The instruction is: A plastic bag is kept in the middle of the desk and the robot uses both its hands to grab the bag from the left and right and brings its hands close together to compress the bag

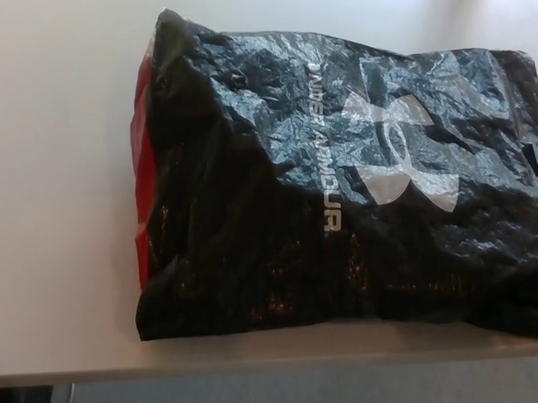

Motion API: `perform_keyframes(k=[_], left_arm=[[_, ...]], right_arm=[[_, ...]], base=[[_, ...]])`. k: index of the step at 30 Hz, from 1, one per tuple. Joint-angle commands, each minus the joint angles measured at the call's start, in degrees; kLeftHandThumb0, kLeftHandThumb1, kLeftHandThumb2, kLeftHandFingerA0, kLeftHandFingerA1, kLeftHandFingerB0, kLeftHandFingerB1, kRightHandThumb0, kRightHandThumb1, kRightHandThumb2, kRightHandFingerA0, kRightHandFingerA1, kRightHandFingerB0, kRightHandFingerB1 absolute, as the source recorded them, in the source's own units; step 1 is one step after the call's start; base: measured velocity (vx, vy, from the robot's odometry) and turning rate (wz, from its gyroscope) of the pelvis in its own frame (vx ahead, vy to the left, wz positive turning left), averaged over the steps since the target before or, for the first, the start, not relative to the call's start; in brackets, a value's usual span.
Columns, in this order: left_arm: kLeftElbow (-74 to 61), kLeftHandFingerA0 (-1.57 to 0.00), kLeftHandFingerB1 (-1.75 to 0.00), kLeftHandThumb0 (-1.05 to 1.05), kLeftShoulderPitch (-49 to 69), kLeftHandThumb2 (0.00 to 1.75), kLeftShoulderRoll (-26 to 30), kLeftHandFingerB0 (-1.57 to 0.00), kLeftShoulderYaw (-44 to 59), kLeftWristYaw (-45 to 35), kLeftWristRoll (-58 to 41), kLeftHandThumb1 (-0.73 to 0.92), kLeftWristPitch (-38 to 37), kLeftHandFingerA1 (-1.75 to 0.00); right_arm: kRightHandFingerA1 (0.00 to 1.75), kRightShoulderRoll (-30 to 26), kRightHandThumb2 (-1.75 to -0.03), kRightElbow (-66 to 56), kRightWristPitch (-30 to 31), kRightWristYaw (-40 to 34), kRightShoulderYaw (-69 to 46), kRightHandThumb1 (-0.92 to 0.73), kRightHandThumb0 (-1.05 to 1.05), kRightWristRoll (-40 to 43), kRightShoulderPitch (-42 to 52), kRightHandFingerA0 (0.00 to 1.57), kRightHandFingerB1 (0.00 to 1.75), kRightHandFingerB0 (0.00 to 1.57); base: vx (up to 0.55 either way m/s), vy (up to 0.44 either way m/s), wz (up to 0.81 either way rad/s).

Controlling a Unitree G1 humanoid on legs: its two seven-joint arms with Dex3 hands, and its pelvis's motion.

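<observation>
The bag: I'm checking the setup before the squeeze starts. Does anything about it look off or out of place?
Slightly. The black plastic bag lies crumpled on the desk, not centred in the head view: its right end runs off the picture edge, and its near side sits close to the desk's front edge. No tear or spill shows. Neither hand is in view.

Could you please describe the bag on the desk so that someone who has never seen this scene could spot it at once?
On the pale desk, near its front edge, lies one large crinkled black plastic bag, running out of the picture on the right. It is the only thing on the desk, marked by a white logo with lettering on top and a red panel along its left side.
</observation>
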Motion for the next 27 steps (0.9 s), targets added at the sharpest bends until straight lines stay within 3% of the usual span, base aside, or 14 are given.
perform_keyframes(k=[1, 10, 11, 12, 13, 14, 19, 27], left_arm=[[8.89, -0.3, -0.34, -0.63, 1.83, 0.73, -1.81, -0.29, -2.34, 1.64, 5.19, 0.92, -0.54, -0.44], [21.19, -0.26, -0.33, -0.6, 6.18, 0.73, -6.21, -0.24, -3.77, 0.3, 4.31, 0.92, -0.87, -0.4], [21.96, -0.23, -0.34, -0.62, 6.35, 0.7, -6.53, -0.23, -3.72, -0.03, 4.03, 0.92, -1.0, -0.41], [23.47, -0.24, -0.34, -0.58, 6.82, 0.7, -7.31, -0.25, -3.67, -0.4, 3.59, 0.92, -1.65, -0.42], [24.86, -0.24, -0.34, -0.58, 7.18, 0.7, -7.91, -0.25, -3.74, -0.28, 3.65, 0.92, -2.49, -0.42], [25.72, -0.29, -0.34, -0.55, 7.22, 0.72, -7.94, -0.26, -4.04, 0.37, 4.42, 0.92, -2.98, -0.41], [27.94, -0.22, -0.35, -0.53, 7.71, 0.7, -10.43, -0.24, -5.22, 1.29, 5.21, 0.92, -4.45, -0.42], [32.24, -0.26, -0.34, -0.55, 8.27, 0.69, -14.61, -0.26, -9.6, 4.48, 9.12, 0.92, -4.42, -0.41]], right_arm=[[0.52, 1.43, -1.14, 12.45, -1.61, -1.44, 1.6, -0.56, -0.36, -1.56, -0.88, 0.03, 0.49, 0.0], [0.51, 4.99, -1.12, 25.93, -7.04, -4.21, 3.48, -0.54, -0.35, -2.62, 4.81, 0.03, 0.48, 0.01], [0.4, 5.13, -0.69, 26.69, -7.51, -4.59, 3.68, -0.92, -0.75, -2.8, 5.16, 0.2, 0.31, 0.18], [0.5, 5.61, -1.13, 27.43, -7.75, -4.88, 3.88, -0.56, -0.35, -2.92, 6.28, 0.03, 0.47, 0.0], [0.5, 6.03, -1.13, 28.04, -7.96, -4.88, 3.97, -0.56, -0.35, -2.84, 7.21, 0.03, 0.47, 0.0], [0.4, 6.27, -0.7, 28.39, -7.97, -5.45, 4.2, -0.92, -0.74, -3.13, 7.48, 0.21, 0.31, 0.19], [0.39, 7.45, -0.7, 32.66, -9.33, -8.03, 5.91, -0.92, -0.74, -4.95, 8.47, 0.23, 0.32, 0.21], [0.37, 11.1, -0.7, 37.32, -8.33, -11.25, 10.18, -0.92, -0.71, -7.71, 8.55, 0.23, 0.31, 0.21]], base=[[0.0, 0.0, 0.0], [0.0, 0.0, 0.0], [0.0, 0.0, 0.0], [0.0, 0.0, 0.0], [0.0, 0.0, 0.0], [0.0, 0.0, 0.0], [0.0, 0.0, 0.0], [0.0, 0.0, 0.0]])
